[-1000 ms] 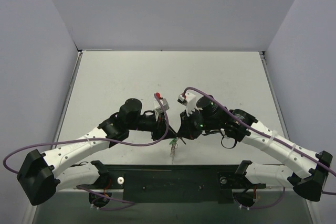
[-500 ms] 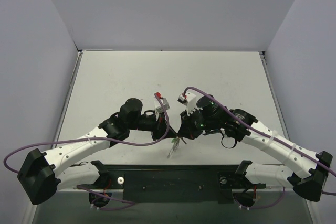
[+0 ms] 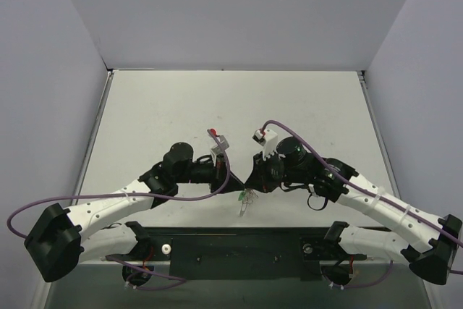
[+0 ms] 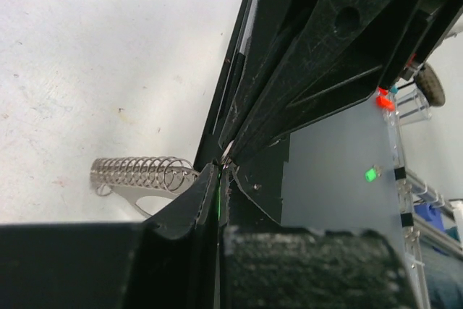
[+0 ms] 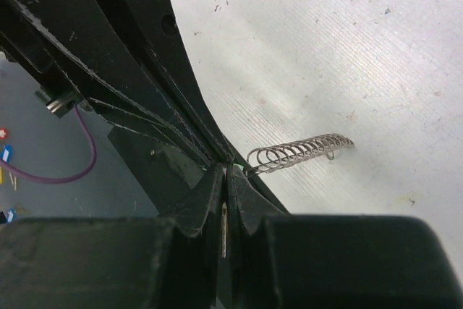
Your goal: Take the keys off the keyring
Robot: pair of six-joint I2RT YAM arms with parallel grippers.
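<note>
My left gripper and right gripper meet tip to tip high above the table's near middle. A short silvery coiled chain hangs below them, with a green speck at its top. In the left wrist view the left gripper is shut, a thin green-lit sliver in its seam, and the chain sticks out to its left. In the right wrist view the right gripper is shut on a slim silver strip, seemingly a key; the chain runs off to the right. The round keyring itself is hidden between the fingers.
The white table lies beyond the grippers, between grey walls. The black mounting bar runs along the near edge just under the chain. Purple cables trail along both arms.
Both grippers have dipped slightly and stayed pressed together. The hanging chain has swung a little to the right.
</note>
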